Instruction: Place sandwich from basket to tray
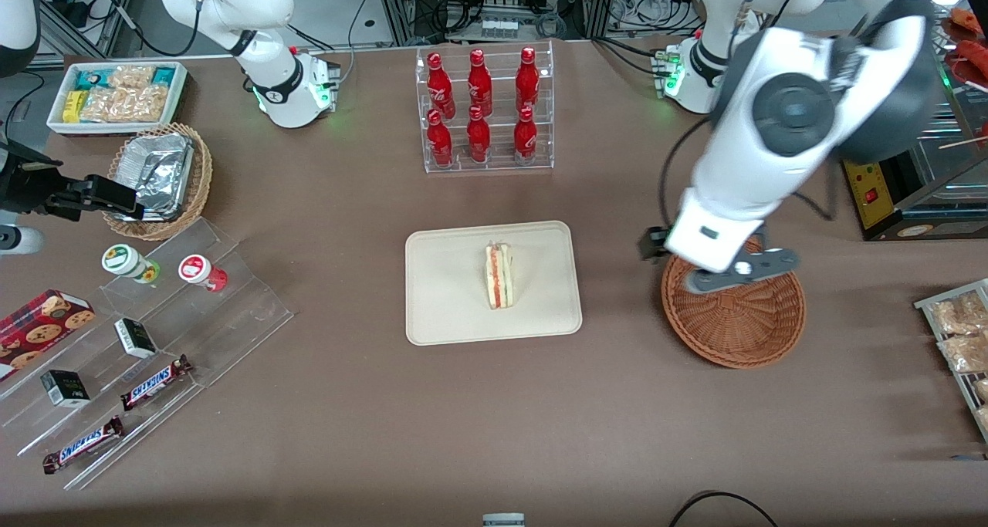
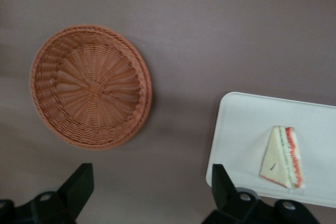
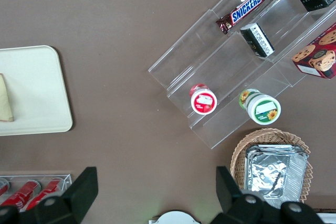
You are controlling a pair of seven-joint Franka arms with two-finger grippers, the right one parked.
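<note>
sandwich [image 1: 499, 275] on tray [image 1: 448, 311] | jaws spread wide, empty, above basket [image 1: 745, 322], apart from sandwich

Woven wicker basket [image 2: 91, 87], rough and reddish-brown, under the open black hand [image 2: 149, 184], plastic perhaps. Matt brown surface [image 1: 494, 419]. Smooth matt tray [image 1: 448, 295]; soft pale bread on the sandwich [image 1: 499, 275].

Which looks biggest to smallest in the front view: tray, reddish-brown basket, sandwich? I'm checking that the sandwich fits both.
1. tray, largest.
2. basket, partly covered by the open gripper hanging over its rim.
3. sandwich, by far the smallest, lying on the tray.
</note>
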